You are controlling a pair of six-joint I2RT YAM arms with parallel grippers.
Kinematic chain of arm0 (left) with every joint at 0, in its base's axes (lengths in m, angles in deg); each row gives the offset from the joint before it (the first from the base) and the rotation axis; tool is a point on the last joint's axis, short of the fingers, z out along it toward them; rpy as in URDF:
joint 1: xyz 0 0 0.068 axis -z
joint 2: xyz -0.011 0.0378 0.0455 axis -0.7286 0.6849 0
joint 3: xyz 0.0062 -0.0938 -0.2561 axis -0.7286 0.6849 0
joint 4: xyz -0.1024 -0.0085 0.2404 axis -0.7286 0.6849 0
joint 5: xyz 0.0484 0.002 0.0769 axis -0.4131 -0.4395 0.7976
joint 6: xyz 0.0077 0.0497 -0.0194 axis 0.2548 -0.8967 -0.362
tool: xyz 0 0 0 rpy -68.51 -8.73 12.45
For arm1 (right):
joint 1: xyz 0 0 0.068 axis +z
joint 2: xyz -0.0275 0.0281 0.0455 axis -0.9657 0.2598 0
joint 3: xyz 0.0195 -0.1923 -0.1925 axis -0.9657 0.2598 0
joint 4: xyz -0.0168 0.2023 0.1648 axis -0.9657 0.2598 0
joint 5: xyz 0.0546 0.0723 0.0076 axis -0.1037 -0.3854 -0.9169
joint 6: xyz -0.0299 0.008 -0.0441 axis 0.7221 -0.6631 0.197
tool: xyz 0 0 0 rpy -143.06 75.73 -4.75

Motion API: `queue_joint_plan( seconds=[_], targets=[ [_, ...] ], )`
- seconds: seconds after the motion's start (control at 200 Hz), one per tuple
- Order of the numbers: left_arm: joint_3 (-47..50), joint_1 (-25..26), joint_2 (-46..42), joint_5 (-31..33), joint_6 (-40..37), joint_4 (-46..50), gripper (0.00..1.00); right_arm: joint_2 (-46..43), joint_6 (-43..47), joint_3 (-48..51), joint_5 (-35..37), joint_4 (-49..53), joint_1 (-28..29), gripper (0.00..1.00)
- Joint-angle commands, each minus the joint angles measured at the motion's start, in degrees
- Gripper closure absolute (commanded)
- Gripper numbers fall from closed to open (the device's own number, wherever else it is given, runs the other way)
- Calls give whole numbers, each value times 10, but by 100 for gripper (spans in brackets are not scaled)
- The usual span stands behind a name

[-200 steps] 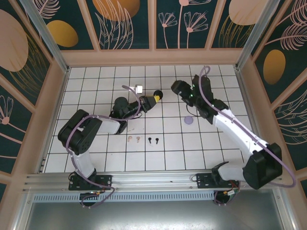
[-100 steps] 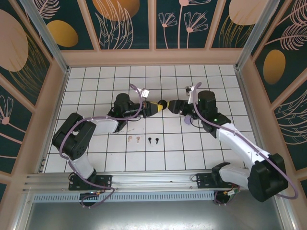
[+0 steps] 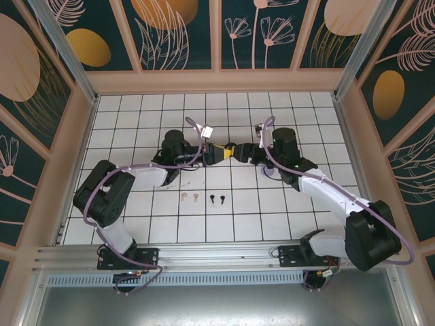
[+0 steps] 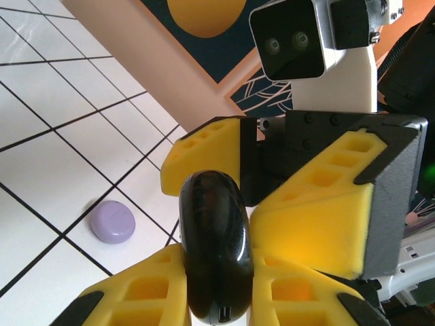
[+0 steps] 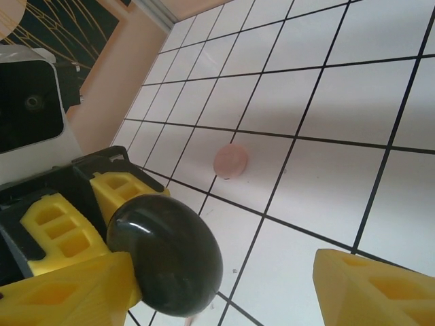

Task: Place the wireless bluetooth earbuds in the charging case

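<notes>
We are meeting nose to nose with both grippers over the middle of the tiled table [image 3: 136, 224]. Our left gripper [image 3: 221, 153] is clamping the black case [image 3: 230, 147] on edge between its yellow fingers, clear of the tiles. Our right gripper [image 3: 243, 153] is facing it with its jaws apart, one on either side of the case. One finger [image 5: 68, 285] is sitting close against the glossy shell, though we cannot tell whether it is touching, and the other is standing well clear. The pink earbuds [image 3: 190, 197] and black earbuds [image 3: 217, 199] are lying on the tiles nearer than the grippers, pink on the left and black just beside them on the right, well apart from the case. A lavender case [image 4: 113, 222] is lying flat by the right arm, and a pink case [image 5: 231, 161] is lying on the left side.
</notes>
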Motion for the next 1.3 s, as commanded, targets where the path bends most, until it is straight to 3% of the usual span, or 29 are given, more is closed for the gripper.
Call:
queue_joint_plan(
  seconds=[0.0, 0.32, 0.616, 0.736, 0.826, 0.956, 1.291],
  targets=[
    [-12, 2, -33, -26, -5, -18, 100, 11, 6, 5, 25, -21, -5, 33],
    [4, 2, -75, -26, -15, -9, 100, 31, -11, 31, 24, -42, -40, 37],
    [10, 2, -77, -18, -23, -12, 100, -73, -20, 56, -16, -27, -51, 37],
    [15, 2, -70, -33, -7, -47, 100, -105, -33, 68, -74, -59, -52, 38],
    [14, 2, -62, -57, 11, -80, 100, -104, -25, 59, -115, -62, -51, 41],
    [8, 2, -46, -83, 40, -115, 100, -91, -6, 38, -119, -38, -52, 46],
    [-1, 2, -38, -88, 48, -120, 100, -79, -14, 17, -137, -47, -51, 51]
  ],
)
